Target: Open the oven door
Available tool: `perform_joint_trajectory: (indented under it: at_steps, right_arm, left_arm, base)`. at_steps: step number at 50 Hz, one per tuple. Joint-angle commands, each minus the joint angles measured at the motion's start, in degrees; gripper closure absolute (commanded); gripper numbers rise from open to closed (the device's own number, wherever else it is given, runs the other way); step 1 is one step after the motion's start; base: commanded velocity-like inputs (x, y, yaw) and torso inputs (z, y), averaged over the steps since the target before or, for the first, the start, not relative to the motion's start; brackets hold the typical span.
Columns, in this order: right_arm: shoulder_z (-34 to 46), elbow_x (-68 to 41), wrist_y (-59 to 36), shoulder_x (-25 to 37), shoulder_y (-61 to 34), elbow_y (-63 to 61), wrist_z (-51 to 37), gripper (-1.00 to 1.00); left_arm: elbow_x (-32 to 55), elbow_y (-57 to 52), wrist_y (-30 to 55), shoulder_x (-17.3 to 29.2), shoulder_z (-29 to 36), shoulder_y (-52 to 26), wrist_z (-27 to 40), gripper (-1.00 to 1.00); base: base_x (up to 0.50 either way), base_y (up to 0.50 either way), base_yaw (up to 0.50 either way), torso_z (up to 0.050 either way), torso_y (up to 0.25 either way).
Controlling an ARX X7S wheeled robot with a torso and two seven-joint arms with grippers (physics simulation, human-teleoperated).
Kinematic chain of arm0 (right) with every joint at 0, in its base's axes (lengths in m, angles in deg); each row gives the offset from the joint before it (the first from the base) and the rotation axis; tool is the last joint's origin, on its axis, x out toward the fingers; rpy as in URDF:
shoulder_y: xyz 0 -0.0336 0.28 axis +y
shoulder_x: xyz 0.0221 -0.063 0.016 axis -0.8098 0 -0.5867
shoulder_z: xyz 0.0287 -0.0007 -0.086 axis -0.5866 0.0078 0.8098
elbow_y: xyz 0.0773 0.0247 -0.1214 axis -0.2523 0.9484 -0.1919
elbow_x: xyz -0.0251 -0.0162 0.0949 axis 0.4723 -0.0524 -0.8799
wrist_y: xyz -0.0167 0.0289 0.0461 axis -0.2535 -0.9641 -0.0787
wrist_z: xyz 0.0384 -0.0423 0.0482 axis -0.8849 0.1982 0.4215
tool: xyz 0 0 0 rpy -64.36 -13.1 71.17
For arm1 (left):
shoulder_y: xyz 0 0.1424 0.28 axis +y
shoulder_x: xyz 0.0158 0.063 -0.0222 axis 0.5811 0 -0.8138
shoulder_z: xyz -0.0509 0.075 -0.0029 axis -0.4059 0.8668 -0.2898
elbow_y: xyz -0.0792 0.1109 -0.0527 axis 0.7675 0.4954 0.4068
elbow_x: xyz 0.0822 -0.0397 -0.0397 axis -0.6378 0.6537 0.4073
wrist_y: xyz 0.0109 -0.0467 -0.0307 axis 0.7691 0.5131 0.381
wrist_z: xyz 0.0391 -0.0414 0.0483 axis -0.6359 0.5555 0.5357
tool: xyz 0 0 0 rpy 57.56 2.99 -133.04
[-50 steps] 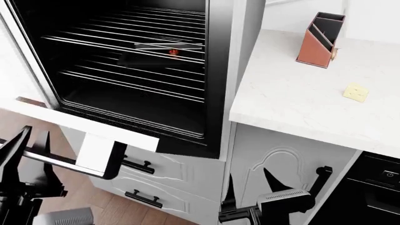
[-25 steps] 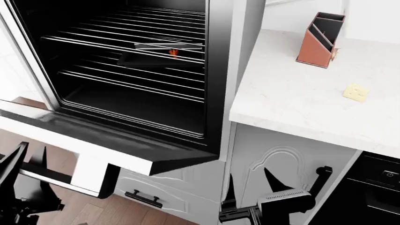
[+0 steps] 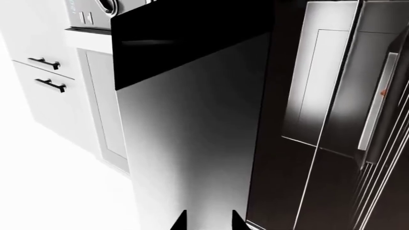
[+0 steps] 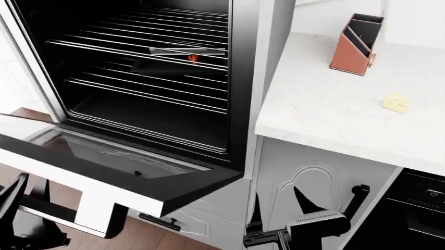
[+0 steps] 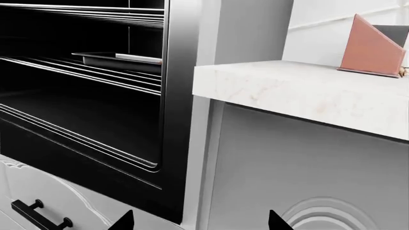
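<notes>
The oven door [image 4: 104, 156] hangs swung down about halfway, its dark glass inner face up, in front of the open oven cavity [image 4: 146, 78]. Its steel bar handle [image 4: 52, 211] runs along the lowered front edge at the head view's lower left. My left gripper [image 4: 26, 190] straddles that bar, its fingers narrowly apart around it. In the left wrist view the door's steel face [image 3: 191, 143] fills the middle of the frame beyond the left gripper [image 3: 208, 221]. My right gripper [image 4: 278, 200] hangs open and empty in front of the white cabinet, also in its own view as the right gripper [image 5: 199, 223].
Wire racks and a dark tray [image 4: 181, 58] sit inside the oven. White drawers with black handles [image 4: 158, 221] lie under the door. To the right is a white counter [image 4: 334, 114] with a brown holder [image 4: 356, 44] and a yellow piece [image 4: 395, 102], and a panelled cabinet door [image 4: 313, 182].
The oven door has swung further down, to about half open. My left gripper has dropped with the handle. The right arm has not moved.
</notes>
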Motion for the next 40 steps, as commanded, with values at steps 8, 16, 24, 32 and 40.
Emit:
perform_joint_trajectory:
  at_steps: [8,16,24,32,40]
  right_arm:
    - [0.3,0.1,0.2,0.1,-0.1,0.2,-0.2,-1.0]
    - [0.3,0.1,0.1,0.1,-0.2,0.1,-0.3,-1.0]
    - [0.4,0.0,0.2,0.2,-0.1,-0.1,-0.4,-1.0]
    - [0.4,0.0,0.2,0.3,0.0,-0.2,-0.5,-1.0]
    - [0.5,0.0,0.1,0.3,-0.1,-0.2,-0.6,-1.0]
  left_arm:
    - [-6.5,0.9,-3.4,-0.8,5.0,0.7,2.5,1.0]
    - [-6.8,3.8,-4.5,-1.3,6.2,0.2,4.0,1.0]
    - [-6.6,6.1,-5.5,-1.7,6.6,0.7,5.9,1.0]
    - [-6.4,7.6,-6.3,-1.9,6.5,1.4,7.7,1.0]
    - [-5.9,8.0,-7.1,-1.9,5.7,3.1,9.8,1.0]
  base:
    - [0.0,0.0,0.0,0.0,0.0]
    - [0.0,0.0,0.0,0.0,0.0]
    - [0.0,0.0,0.0,0.0,0.0]
    - [0.0,0.0,0.0,0.0,0.0]
    - [0.0,0.0,0.0,0.0,0.0]
